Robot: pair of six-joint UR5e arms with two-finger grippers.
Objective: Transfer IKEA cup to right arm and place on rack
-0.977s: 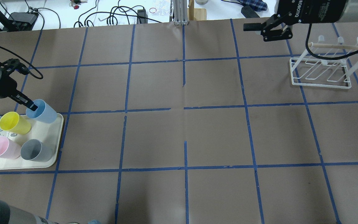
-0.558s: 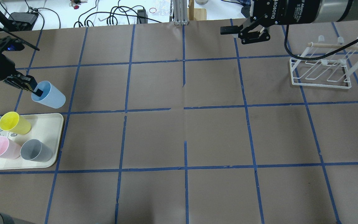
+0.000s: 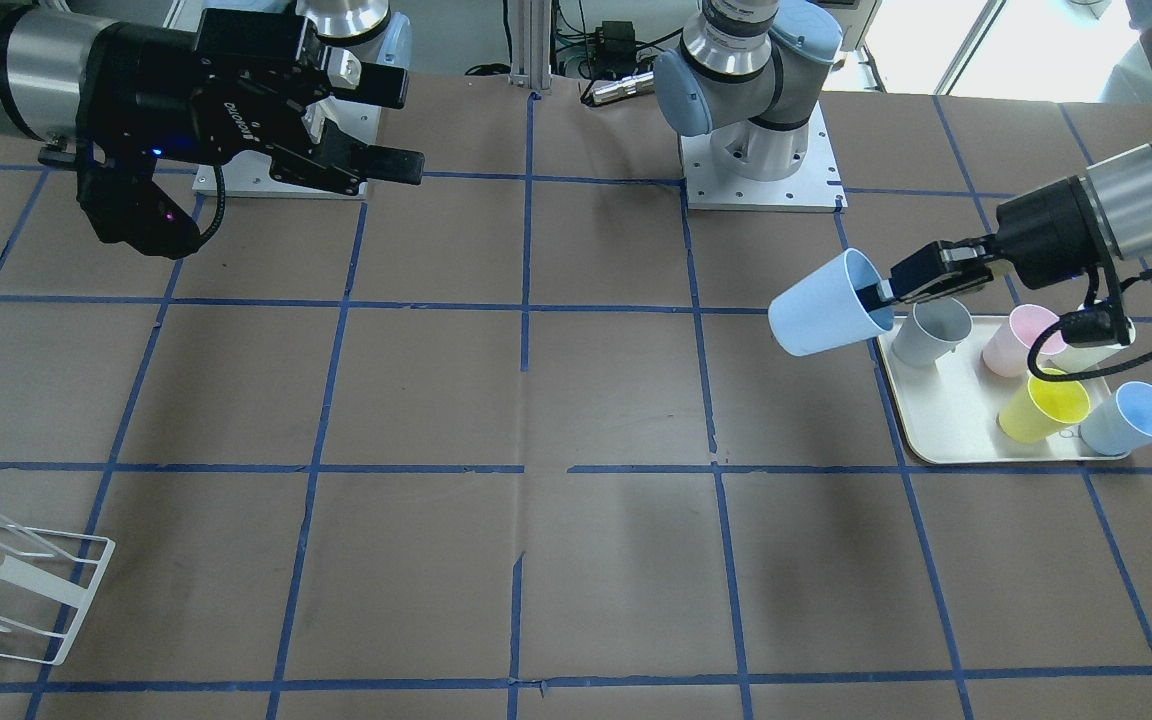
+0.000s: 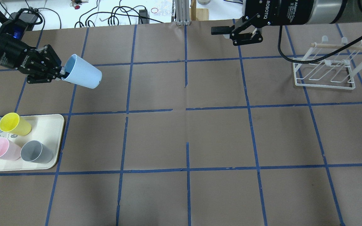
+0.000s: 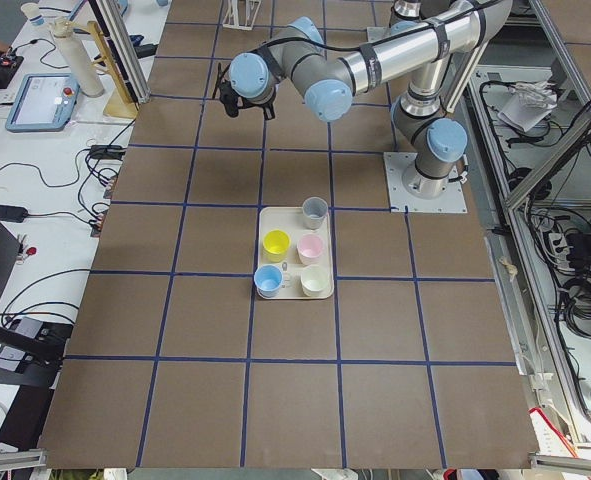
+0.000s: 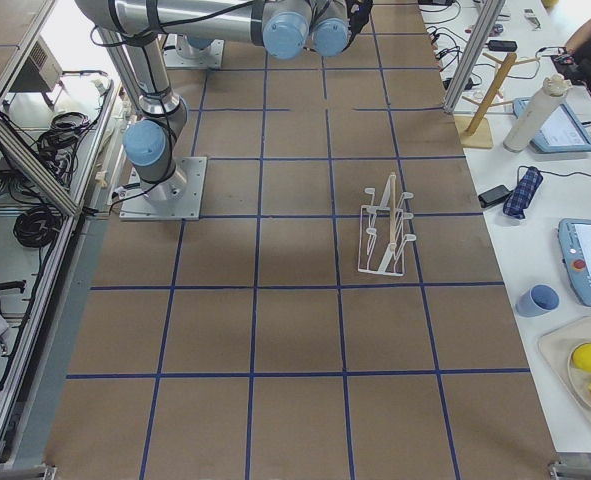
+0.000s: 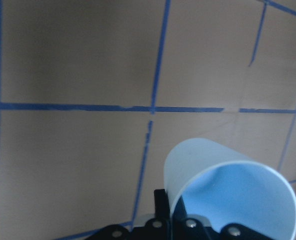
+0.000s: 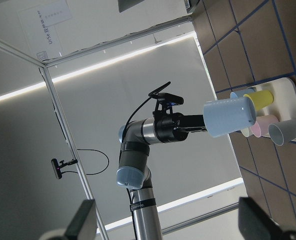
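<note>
Pinching one rim wall, the slim black left gripper [image 4: 62, 72] holds the pale blue tapered plastic tumbler [image 4: 83, 75] tilted in mid-air, well apart from the bulky black right gripper [image 3: 391, 125], which is spread wide. That thin hold could let the tumbler pivot or slip at hand-over.

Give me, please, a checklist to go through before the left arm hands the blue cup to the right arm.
1. Is the left gripper shut on the rim of the IKEA cup? Ok.
2. Is the cup in the air, clear of the tray? Ok.
3. Is the right gripper open, jaws wide apart? Ok.
4. Is the cup's base turned toward the right arm's side? Ok.
5. Is the rack without cups? Ok.
6. Is the grip firm enough? Cannot tell.
</note>
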